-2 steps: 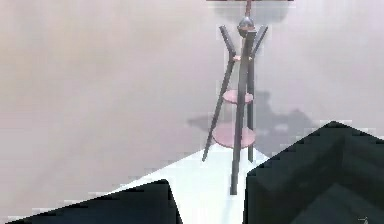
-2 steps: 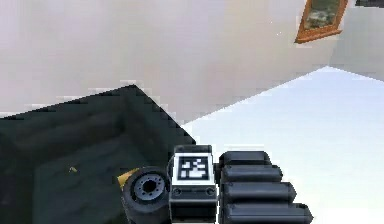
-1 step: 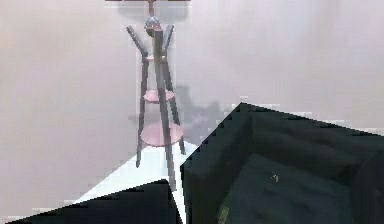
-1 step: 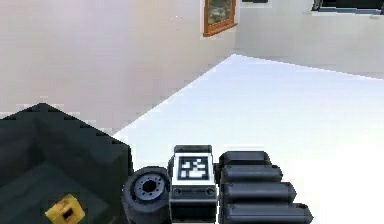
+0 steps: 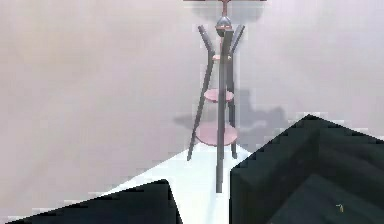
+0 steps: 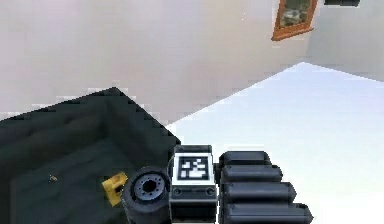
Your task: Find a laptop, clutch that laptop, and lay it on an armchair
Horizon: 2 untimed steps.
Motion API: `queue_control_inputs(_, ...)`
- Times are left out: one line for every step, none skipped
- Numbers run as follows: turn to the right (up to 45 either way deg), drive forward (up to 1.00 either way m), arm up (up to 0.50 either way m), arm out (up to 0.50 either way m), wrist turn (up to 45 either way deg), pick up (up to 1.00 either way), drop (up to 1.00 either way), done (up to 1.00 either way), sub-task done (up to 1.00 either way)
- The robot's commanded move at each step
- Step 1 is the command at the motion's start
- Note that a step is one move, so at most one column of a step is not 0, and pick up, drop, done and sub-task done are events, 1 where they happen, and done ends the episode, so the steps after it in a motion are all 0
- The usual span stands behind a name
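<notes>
The arm [image 6: 255, 185] reached toward the dark armchair [image 6: 70, 125], its claw [image 6: 140, 192] by the seat's right-hand edge next to a small yellow thing [image 6: 115, 187], the seat lying leftward; neither its grip nor whether it carried the laptop could be told.

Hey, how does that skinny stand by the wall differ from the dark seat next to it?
The stand is tall and thin, the dark seat low and bulky. The stand has grey legs and pink round shelves; the seat is nearly black all over. Both rest on the pale floor.
</notes>
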Motion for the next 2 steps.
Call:
queue_control_inputs(9.0, 0.0, 0.0, 0.0, 0.0, 0.0, 0.0, 0.0, 0.0)
queue_control_inputs(-3.0, 0.0, 0.0, 0.0, 0.0, 0.0, 0.0, 0.0, 0.0)
